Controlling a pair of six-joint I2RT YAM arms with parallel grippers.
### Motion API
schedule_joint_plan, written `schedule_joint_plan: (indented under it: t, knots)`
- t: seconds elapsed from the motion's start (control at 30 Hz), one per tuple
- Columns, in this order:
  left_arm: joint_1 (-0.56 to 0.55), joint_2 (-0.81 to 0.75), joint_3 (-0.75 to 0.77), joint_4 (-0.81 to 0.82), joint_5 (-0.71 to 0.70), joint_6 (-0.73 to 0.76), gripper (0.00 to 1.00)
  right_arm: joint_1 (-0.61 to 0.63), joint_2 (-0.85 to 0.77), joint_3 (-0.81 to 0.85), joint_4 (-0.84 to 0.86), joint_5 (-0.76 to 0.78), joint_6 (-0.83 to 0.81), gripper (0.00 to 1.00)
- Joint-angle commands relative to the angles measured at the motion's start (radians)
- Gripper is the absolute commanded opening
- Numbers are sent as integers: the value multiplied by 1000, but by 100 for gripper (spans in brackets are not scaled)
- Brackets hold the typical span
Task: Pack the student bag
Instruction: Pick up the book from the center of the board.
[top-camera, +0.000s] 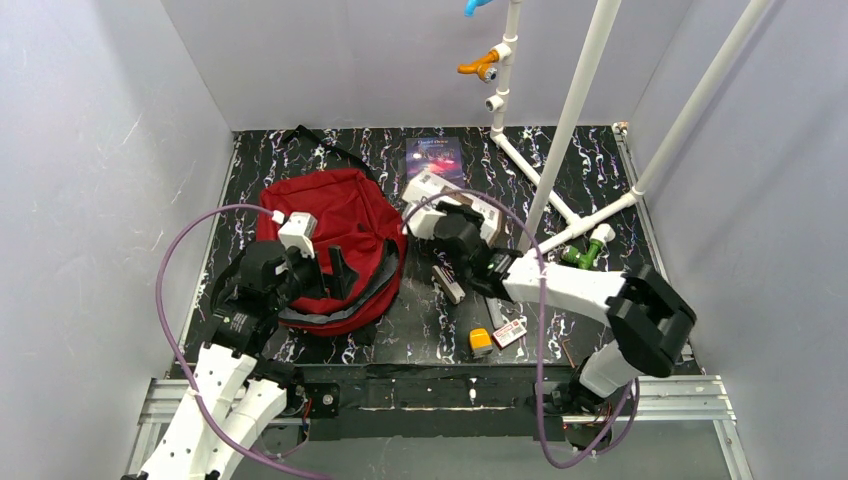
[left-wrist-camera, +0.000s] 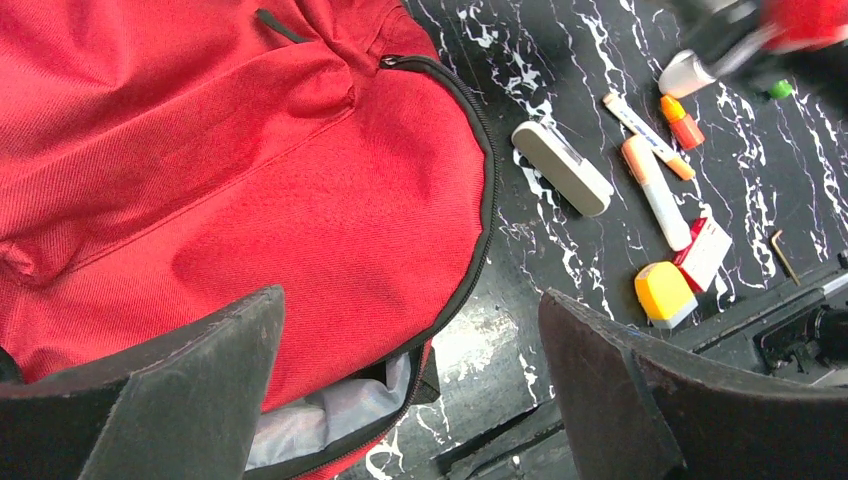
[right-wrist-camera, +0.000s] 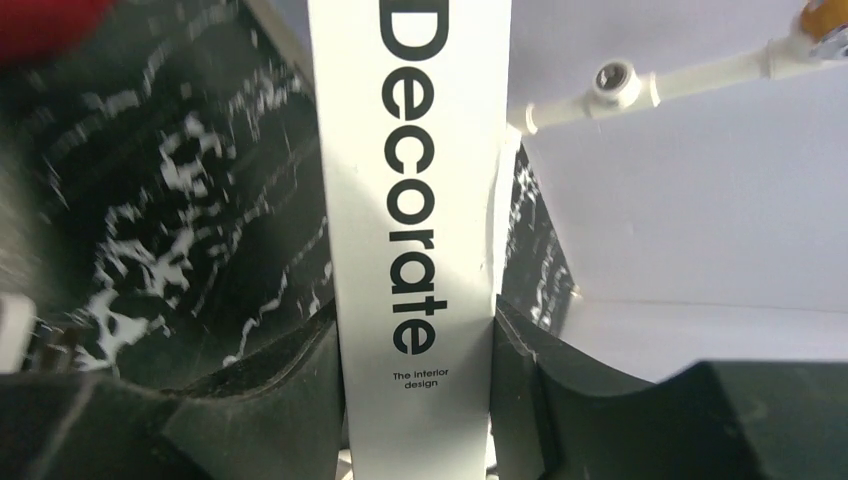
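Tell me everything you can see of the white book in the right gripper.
The book has a smooth white spine with bold black "Decorate" along it and small "The interior design" below. The spine faces the wrist camera. The right gripper holds it, one finger against each cover. From above it sits just right of the bag. Whether it touches the table is unclear.

Left arm (top-camera: 215, 400), right arm (top-camera: 565, 285): white shells, black joint housings. White camera block (top-camera: 297, 232) just behind left gripper (top-camera: 335, 268); right gripper (top-camera: 428, 212) same build. Purple cable (top-camera: 165, 290) trails back from each wrist. Fingers (left-wrist-camera: 180, 400) matte dark grey, wedge-shaped, scuffed.
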Motion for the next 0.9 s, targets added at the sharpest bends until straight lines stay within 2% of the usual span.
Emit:
schedule_joint_plan:
  t: [0.0,0.1,0.2,0.3,0.37,0.43,0.67,0.77,0.87]
  knots:
    - [-5,1,-17,-5,-60,-79,98,1,-137,194,-309,-188,243,26]
    - [-3,28,28,-91,-62,-256,98,1,-209,210,-409,-342,295,24]
    - [-2,43,74,-102,85,-516,98,1,-305,130,-401,-568,301,23]
    - [-2,15,43,33,275,-893,98,1,-399,18,-348,-734,287,21]
    - [-2,-10,-6,167,336,-1098,98,2,-437,-32,-317,-755,287,19]
    - [-2,-31,-37,297,352,-1241,98,2,-470,-62,-303,-754,290,17]
    - [-2,-35,-60,272,305,-1624,98,4,-548,-110,-171,-801,216,15]
    - [-2,30,-32,220,341,-1679,98,12,-542,-103,-160,-824,167,13]
    - [-4,108,21,221,364,-1644,98,32,-541,-93,-164,-826,118,9]
